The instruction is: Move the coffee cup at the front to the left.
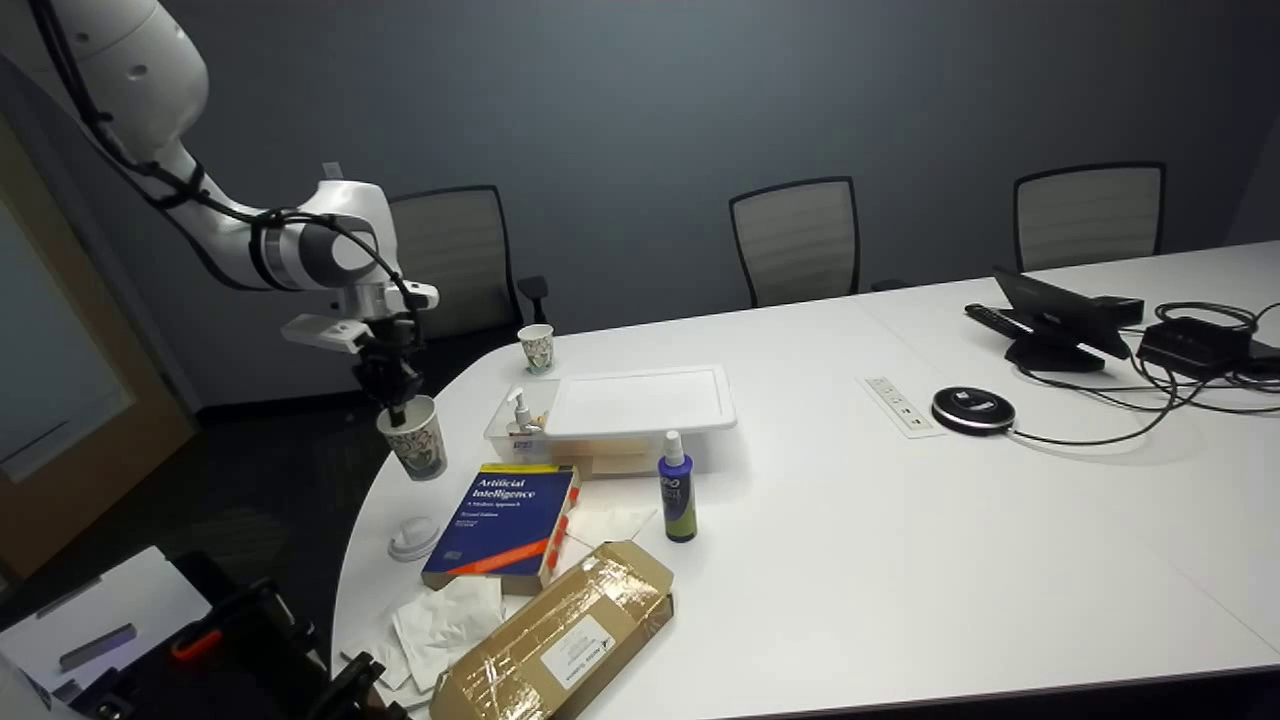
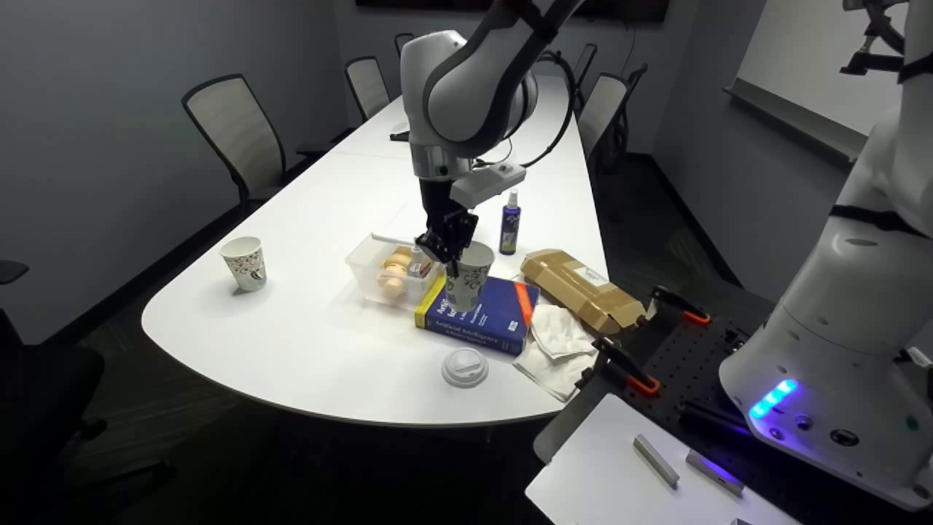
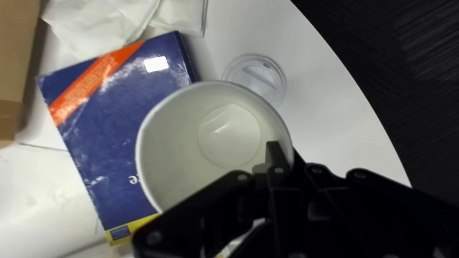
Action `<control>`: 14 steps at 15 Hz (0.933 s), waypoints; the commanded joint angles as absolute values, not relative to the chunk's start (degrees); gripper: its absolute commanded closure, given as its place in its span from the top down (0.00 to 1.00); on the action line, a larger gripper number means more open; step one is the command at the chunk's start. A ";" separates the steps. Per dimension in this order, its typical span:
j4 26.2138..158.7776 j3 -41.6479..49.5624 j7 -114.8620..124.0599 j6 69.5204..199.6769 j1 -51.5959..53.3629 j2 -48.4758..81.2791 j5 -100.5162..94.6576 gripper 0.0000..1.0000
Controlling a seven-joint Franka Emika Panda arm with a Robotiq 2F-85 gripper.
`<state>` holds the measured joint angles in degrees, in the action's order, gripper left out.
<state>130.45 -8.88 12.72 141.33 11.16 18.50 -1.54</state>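
Observation:
The coffee cup (image 1: pixel 420 445) is a tapered pale paper cup with a leafy print. In both exterior views it hangs from my gripper (image 1: pixel 397 408), slightly tilted, seemingly above the table near its rounded end. In an exterior view the cup (image 2: pixel 470 284) overlaps the book. In the wrist view I look down into the cup (image 3: pixel 172 143), and it is empty. My gripper (image 3: pixel 287 156) is shut on the cup's wall at the rim, one finger inside and one outside. The outer finger is mostly hidden behind the rim.
A second paper cup (image 2: pixel 246 266) stands on the table (image 2: pixel 291 364). A blue book (image 1: pixel 510 515), a white lid (image 1: pixel 413 538), napkins (image 1: pixel 450 615), a cardboard box (image 1: pixel 570 640), a spray bottle (image 1: pixel 677 495) and a clear bin (image 1: pixel 640 400) are near the held cup.

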 commanded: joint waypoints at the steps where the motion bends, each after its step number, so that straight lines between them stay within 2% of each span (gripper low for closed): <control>1: 129.95 -9.65 7.58 148.08 12.01 22.97 -2.00 0.01; 6: 126.79 -8.97 4.06 153.27 13.31 31.17 -3.46 0.01; 14: 120.52 -7.08 3.41 153.68 17.65 37.96 -8.60 0.01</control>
<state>122.85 -8.80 3.50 152.96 15.18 36.22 -6.51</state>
